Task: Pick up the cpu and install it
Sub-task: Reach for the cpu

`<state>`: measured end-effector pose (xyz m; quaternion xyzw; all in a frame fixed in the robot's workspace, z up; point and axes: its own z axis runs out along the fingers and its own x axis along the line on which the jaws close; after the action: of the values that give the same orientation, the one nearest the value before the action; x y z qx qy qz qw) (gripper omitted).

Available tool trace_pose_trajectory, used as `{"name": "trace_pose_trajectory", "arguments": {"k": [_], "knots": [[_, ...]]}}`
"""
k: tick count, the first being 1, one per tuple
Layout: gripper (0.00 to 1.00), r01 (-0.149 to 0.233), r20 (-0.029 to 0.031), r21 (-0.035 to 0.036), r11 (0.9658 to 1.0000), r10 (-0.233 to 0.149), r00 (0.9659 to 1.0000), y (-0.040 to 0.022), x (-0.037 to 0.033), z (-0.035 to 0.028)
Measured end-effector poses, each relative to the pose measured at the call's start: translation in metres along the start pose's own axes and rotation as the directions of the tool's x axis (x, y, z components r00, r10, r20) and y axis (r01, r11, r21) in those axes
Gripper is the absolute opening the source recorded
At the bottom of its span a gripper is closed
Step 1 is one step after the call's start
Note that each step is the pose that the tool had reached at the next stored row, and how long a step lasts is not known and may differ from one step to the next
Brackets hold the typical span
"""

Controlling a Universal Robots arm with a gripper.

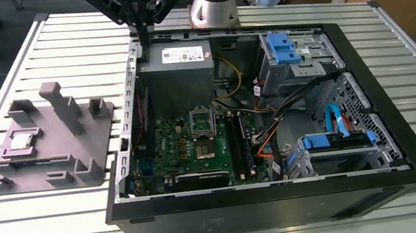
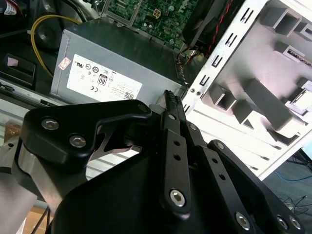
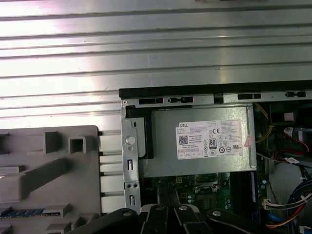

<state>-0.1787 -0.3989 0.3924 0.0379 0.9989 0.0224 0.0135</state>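
1. At the exterior view's left, a grey moulded holder (image 1: 79,144) lies on the slatted metal counter (image 1: 69,44). The cpu (image 1: 23,140), a small pale square, sits flat in a recess near the holder's outer edge, with nothing touching it.
2. Further right, the gripper (image 1: 140,31) hangs above the far edge of the open computer case (image 1: 397,149), over the corner by the grey power supply (image 1: 175,67). It is well apart from the cpu.
3. In the second wrist view the gripper (image 2: 170,100) appears to have its fingers (image 2: 175,141) drawn close together with nothing between them, though the angle makes any slim gap hard to judge.
4. Right again, inside the case, the green motherboard (image 1: 188,153) lies below the power supply. Its socket (image 1: 202,126) looks unoccupied, with the frame seemingly raised.
5. By my reading the task is at its very start. The chip is neither lifted nor approached, so the grasp, the carry across to the case and the seating in the socket are all left to do.
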Motion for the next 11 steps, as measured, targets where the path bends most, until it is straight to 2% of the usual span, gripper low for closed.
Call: {"name": "trace_pose_trajectory", "arguments": {"k": [11], "knots": [[0.11,0.0,0.0,0.0,1.0,0.0,1.0,-0.0002,0.0023,-0.0001]]}}
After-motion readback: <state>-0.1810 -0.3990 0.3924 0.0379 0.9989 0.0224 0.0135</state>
